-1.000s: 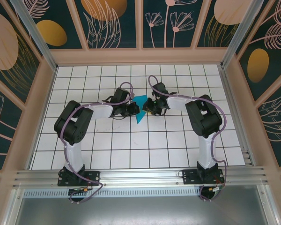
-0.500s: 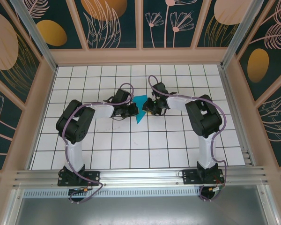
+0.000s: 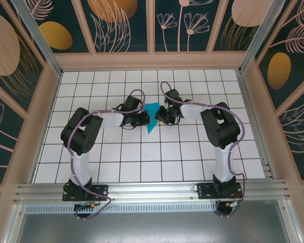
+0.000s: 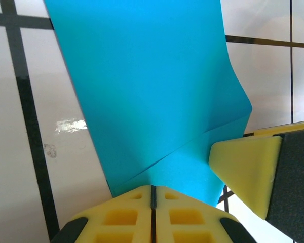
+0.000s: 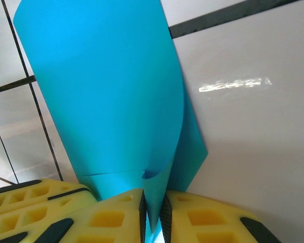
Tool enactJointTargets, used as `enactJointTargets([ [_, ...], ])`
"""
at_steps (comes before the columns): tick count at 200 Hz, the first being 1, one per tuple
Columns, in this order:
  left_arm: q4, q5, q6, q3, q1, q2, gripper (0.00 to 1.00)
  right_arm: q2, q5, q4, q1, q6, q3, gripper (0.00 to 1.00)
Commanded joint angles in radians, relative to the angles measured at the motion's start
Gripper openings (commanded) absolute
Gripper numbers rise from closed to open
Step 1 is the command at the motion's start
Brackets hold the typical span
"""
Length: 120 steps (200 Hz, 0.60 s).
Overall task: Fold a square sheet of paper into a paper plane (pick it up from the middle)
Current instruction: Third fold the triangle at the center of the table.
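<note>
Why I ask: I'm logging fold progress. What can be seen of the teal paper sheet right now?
The square sheet of paper is thin, plain teal-blue, smooth and matte. From above it tapers to a point toward the arms' bases, mid-table between both wrists. It is folded over. The left wrist view shows a layer edge crossing it diagonally, and the right wrist view shows a curved, uncreased bend. The left gripper's yellow pads are nearly closed at the paper, and the right gripper's are still partly open around a fold.

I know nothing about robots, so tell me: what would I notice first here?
The bright teal-blue paper, folded to a point, stands out at the middle of the white gridded table. The left gripper and the right gripper flank it, the left one's yellow fingers nearly closed at it, the right one's still partly open around it.
</note>
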Motion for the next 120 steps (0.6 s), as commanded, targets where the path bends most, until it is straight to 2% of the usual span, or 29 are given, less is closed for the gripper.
enactJointTargets([
  [1,-0.013,-0.014,0.028,0.026,-0.003,0.012,0.12,0.1,0.121,-0.058,0.005,-0.015,-0.049,0.19],
  [33,-0.021,-0.02,0.032,0.029,-0.004,0.019,0.11,0.104,0.118,-0.058,0.005,-0.015,-0.048,0.16],
  [120,-0.062,-0.08,0.029,0.036,-0.004,0.027,0.08,0.102,0.109,-0.055,0.005,-0.023,-0.048,0.23],
])
